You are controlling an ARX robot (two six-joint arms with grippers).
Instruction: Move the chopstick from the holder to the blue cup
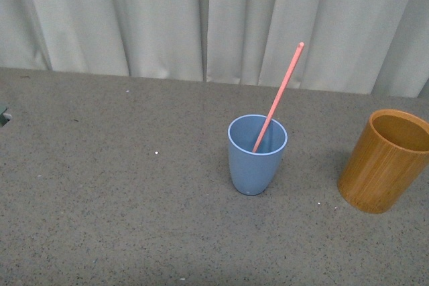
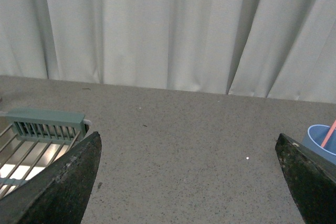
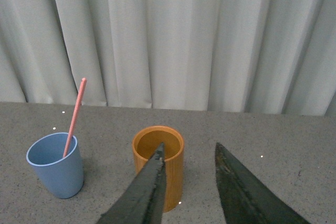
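Note:
The blue cup (image 1: 257, 155) stands upright mid-table with the salmon-pink chopstick (image 1: 279, 96) leaning inside it, its top tilted right. The brown bamboo holder (image 1: 385, 161) stands empty at the right edge. Neither arm shows in the front view. In the right wrist view my right gripper (image 3: 189, 153) is open and empty, just in front of the holder (image 3: 171, 174); the blue cup (image 3: 55, 165) with the chopstick (image 3: 74, 115) stands beside it. In the left wrist view my left gripper (image 2: 189, 145) is wide open and empty over bare table; the blue cup's rim (image 2: 318, 141) peeks out by one finger.
A grey-white curtain (image 1: 214, 18) hangs along the table's far edge. A teal and metal dish rack (image 2: 37, 140) shows by the left gripper's other finger. The speckled grey tabletop (image 1: 120, 185) spreads left of the cup.

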